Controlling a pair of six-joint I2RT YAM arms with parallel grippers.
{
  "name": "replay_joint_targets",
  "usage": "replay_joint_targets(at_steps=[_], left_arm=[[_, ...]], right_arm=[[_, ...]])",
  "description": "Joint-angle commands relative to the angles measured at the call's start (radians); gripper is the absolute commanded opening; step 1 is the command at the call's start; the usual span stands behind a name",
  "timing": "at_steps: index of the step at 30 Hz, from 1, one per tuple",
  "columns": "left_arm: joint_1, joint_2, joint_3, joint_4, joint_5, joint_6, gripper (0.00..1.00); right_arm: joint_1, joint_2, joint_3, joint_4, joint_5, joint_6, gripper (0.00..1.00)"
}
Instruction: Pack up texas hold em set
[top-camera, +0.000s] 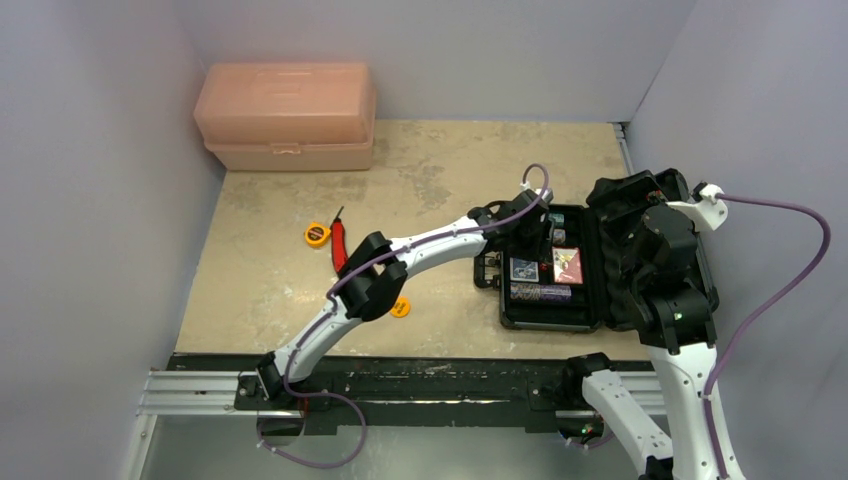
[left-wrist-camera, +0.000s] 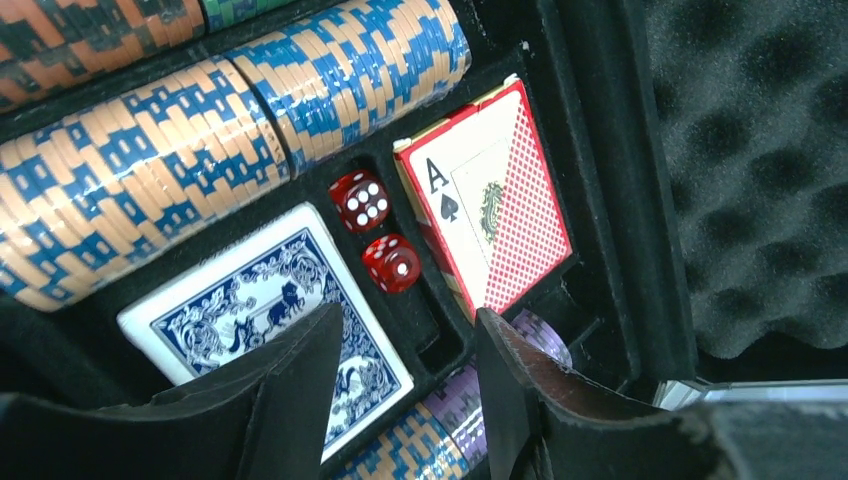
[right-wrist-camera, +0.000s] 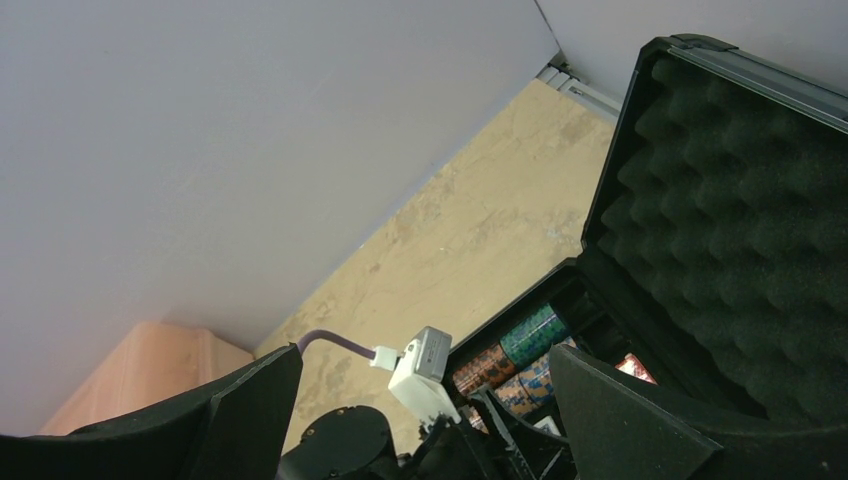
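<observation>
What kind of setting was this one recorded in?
Probably a lab robot cell: plain grey walls box in a tan tabletop, and two arms are mounted on a metal rail at its near edge.

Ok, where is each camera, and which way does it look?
Top external: high above and behind, looking down on the beige table, open black hard case and peach plastic toolbox; left arm and right arm show.
Left wrist: on the left arm, looking down into the case at striped poker chips, red dice, blue card deck and red card deck; black fingers of the left gripper show.
Right wrist: on the right arm, looking across the tabletop at the grey wall, with the lid's egg-crate foam at the right side; fingers of the right gripper show.
Shared: both wrist views show the foam.
</observation>
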Motion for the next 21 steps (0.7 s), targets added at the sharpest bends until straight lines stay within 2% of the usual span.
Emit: replay_joint_targets(at_steps=[1,6,12,21], left_arm=[[-0.004,-0.143,-0.042,0.027,0.002,0.058,0.51],[-0.004,-0.266,-0.167,0.084,-0.004,0.135,0.51],[-0.003,-0.481,-0.426,0.197,-0.095,0.231,0.65],[0.038,-0.778,-0.703,0.151,-0.256,0.357,0.81]], right_arm=[[0.005,-0.003,0.009,0.032,0.015,-0.017,0.99],[0.006,0.006,0.008,0.037,0.005,-0.025,0.99],[0.006,0.014,0.012,0.064,-0.052,-0.057,0.99],[0.005,0.025,0.019,0.144,-0.203,-0.131,0.99]])
